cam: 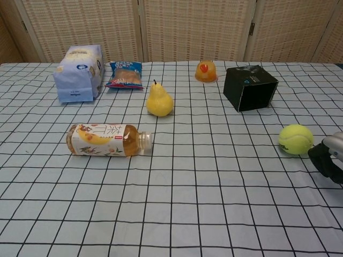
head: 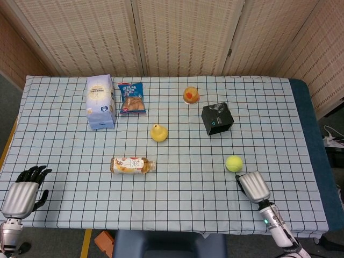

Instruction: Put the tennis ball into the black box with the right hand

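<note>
The yellow-green tennis ball (head: 234, 163) (cam: 295, 139) lies on the checked cloth, right of centre. The black box (head: 217, 119) (cam: 250, 87) stands a little farther back and slightly left of it, tilted on the cloth. My right hand (head: 253, 186) (cam: 329, 156) is just in front of and to the right of the ball, close to it but apart. Its silver back faces up, its dark fingers point toward the ball, and it holds nothing. My left hand (head: 24, 192) stays at the table's near left corner, fingers spread and empty.
A tea bottle (head: 132, 165) lies on its side near the middle. A yellow pear (head: 158, 133), an orange jelly cup (head: 191, 95), a snack packet (head: 131, 98) and a pale blue bag (head: 100, 101) sit farther back. The table edge (head: 301, 228) runs under my right forearm.
</note>
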